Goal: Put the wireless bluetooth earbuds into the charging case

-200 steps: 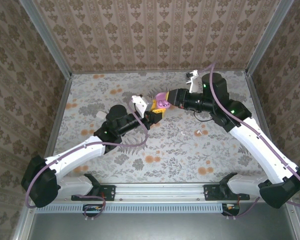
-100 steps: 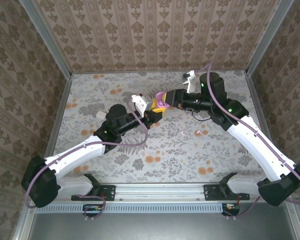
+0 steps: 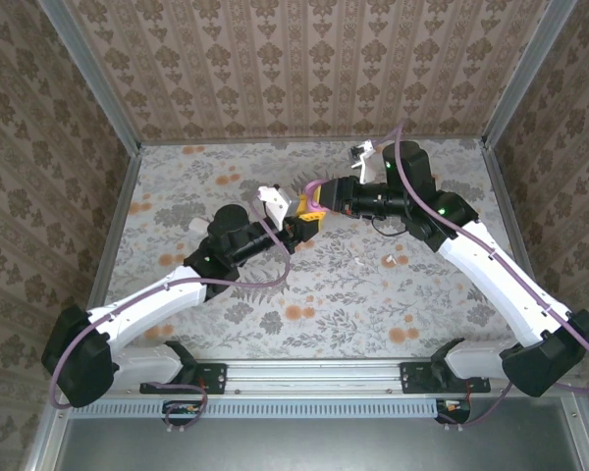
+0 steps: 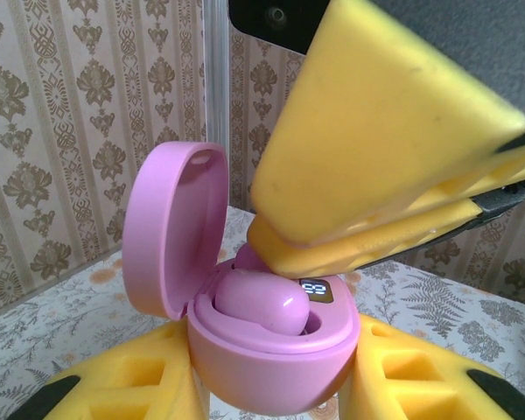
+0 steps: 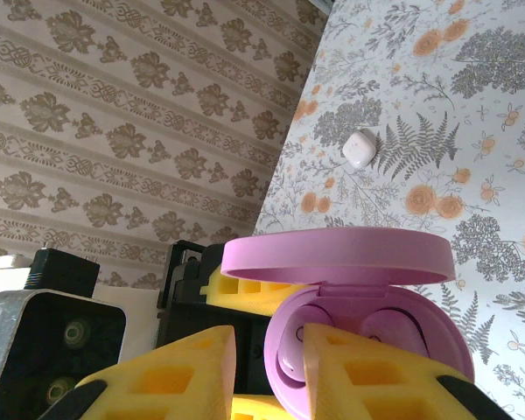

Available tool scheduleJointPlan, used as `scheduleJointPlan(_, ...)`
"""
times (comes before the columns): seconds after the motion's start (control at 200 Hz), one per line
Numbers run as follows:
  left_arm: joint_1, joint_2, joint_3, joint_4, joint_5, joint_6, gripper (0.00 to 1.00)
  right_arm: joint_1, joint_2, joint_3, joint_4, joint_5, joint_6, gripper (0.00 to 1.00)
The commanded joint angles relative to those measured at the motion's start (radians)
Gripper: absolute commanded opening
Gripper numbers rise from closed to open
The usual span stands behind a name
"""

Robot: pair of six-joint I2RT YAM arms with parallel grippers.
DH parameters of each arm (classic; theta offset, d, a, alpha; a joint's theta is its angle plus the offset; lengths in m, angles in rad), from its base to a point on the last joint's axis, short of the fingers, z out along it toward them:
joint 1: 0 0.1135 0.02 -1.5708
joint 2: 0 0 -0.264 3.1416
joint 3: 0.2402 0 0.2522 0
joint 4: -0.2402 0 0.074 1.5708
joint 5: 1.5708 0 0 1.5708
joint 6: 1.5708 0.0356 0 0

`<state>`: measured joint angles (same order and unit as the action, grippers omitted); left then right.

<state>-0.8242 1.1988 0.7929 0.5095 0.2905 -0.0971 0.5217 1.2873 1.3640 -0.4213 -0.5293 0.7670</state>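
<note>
The pink charging case is held above the table with its lid open, and my left gripper is shut on its base. One pale pink earbud lies seated in the front well. My right gripper comes in from the right over the open case, part open above a second pink earbud at the other well. In the left wrist view that earbud peeks out under the right fingers. A small white earbud lies on the table, seen from above as the white earbud.
Both grippers meet over the middle of the floral tablecloth, the left gripper below the right gripper. Patterned walls close in the back and sides. A metal rail runs along the near edge.
The right arm has shifted left and its wrist has pushed further over the case, covering more of the pink. The left arm has held still.
</note>
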Motion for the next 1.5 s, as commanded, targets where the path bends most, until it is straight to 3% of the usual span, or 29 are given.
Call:
scheduleJointPlan(0.0,-0.007,0.004,0.036,0.029,0.009,0.008,0.36,0.011,0.009,0.023,0.007,-0.033,0.011,0.29)
scheduleJointPlan(0.75,-0.007,-0.002,0.037,0.024,0.012,0.007,0.36,0.011,-0.043,0.015,0.010,0.044,-0.014,0.29)
scheduleJointPlan(1.495,-0.010,0.018,0.058,0.024,0.019,0.008,0.36,0.018,0.016,0.039,0.001,-0.049,-0.007,0.29)
